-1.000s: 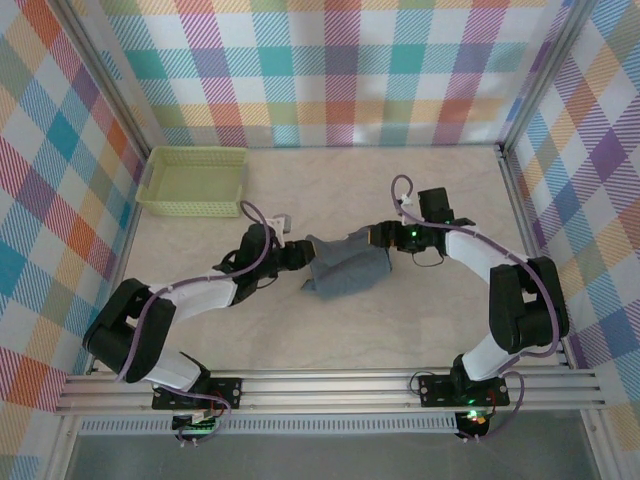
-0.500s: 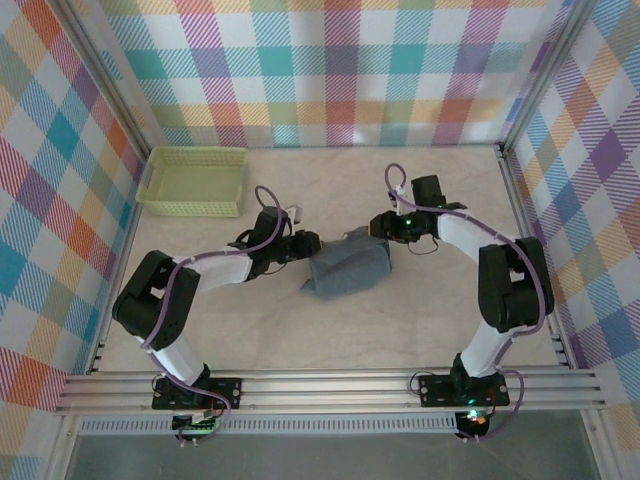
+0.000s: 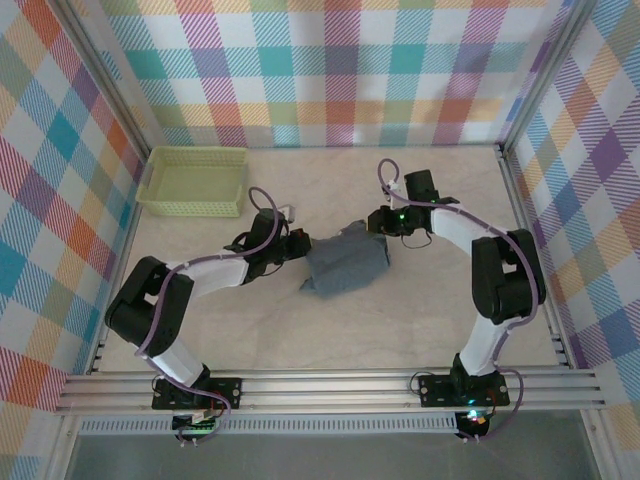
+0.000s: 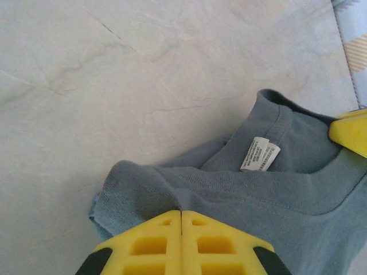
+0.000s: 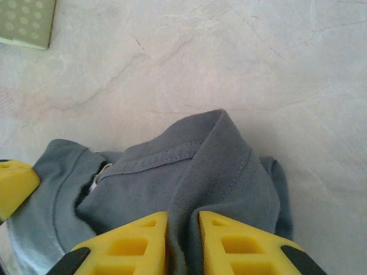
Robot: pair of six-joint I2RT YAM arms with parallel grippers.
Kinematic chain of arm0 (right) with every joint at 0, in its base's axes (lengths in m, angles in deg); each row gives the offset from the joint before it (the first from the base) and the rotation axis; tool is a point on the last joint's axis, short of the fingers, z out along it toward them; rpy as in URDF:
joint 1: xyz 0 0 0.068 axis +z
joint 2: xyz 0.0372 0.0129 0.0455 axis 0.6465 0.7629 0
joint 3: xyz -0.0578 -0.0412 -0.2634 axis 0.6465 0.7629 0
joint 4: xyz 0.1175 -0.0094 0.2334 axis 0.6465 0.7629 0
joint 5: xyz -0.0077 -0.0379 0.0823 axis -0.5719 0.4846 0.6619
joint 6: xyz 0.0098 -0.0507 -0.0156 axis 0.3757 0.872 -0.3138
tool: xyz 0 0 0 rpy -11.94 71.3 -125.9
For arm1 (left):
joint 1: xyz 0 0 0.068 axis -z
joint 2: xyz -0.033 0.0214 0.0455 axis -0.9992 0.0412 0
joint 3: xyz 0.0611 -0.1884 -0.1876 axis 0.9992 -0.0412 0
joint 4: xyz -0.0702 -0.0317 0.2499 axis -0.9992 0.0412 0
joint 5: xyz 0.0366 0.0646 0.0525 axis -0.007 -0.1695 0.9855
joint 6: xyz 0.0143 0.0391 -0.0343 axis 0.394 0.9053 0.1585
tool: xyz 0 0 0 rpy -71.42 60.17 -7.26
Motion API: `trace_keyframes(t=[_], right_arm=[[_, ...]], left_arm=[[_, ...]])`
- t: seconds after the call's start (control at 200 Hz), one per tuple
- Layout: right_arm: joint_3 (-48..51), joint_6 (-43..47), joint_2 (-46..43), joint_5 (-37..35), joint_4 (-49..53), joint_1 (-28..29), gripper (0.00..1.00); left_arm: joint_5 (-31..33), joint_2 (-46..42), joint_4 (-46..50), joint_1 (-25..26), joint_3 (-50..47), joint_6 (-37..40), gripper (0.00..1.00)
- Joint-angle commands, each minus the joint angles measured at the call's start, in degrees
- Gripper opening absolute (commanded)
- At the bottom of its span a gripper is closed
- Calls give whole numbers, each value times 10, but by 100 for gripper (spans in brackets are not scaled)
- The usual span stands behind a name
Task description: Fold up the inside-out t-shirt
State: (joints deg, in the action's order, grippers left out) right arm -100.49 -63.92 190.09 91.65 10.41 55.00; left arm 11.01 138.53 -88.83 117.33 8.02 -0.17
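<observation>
Marbled table (image 3: 200, 330): left hand (image 4: 181, 213), right hand (image 5: 183, 216) pinching t-shirt (image 3: 347, 265); basket (image 3: 195, 180) well apart.

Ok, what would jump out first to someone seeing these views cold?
The crumpled blue-grey t-shirt mid-table, with the left gripper and right gripper each pinching its cloth from opposite sides. Its white neck label faces up, showing it is inside out. A pale green basket sits at the far left corner.
</observation>
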Motion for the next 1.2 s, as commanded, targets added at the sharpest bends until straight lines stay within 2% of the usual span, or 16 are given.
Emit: trace_keyframes(t=[0.0,0.11,0.23,0.295,0.37,0.465,0.535,0.635,0.8,0.9,1.005,1.195], right_arm=[[-13,6,29,-25,-19,3,23],[-21,7,38,-33,-20,3,30],[-31,11,18,-23,-5,3,42],[-28,18,-6,-33,11,3,49],[-22,24,-39,-52,35,3,55],[-3,22,-71,-72,53,3,58],[24,13,-96,-87,49,3,59],[69,-2,-129,-90,32,3,61],[124,-29,-161,-53,-3,3,63],[148,-40,-166,-41,-24,3,64],[164,-49,-162,-29,-43,3,66],[181,-65,-146,-12,-76,3,69]], left_arm=[[52,-14,-13,-2,-19,-9,0],[55,-8,-1,-2,-14,-9,1],[54,-36,29,-2,-13,-4,13],[76,-77,76,-1,-13,-8,22],[120,-139,157,8,-19,-22,26],[172,-220,237,32,-44,-55,29],[188,-262,259,62,-75,-98,30],[176,-290,232,106,-123,-169,33],[159,-271,85,163,-172,-219,40],[153,-234,59,177,-149,-206,43],[158,-197,44,186,-137,-213,59],[146,-134,20,185,-119,-234,62]])
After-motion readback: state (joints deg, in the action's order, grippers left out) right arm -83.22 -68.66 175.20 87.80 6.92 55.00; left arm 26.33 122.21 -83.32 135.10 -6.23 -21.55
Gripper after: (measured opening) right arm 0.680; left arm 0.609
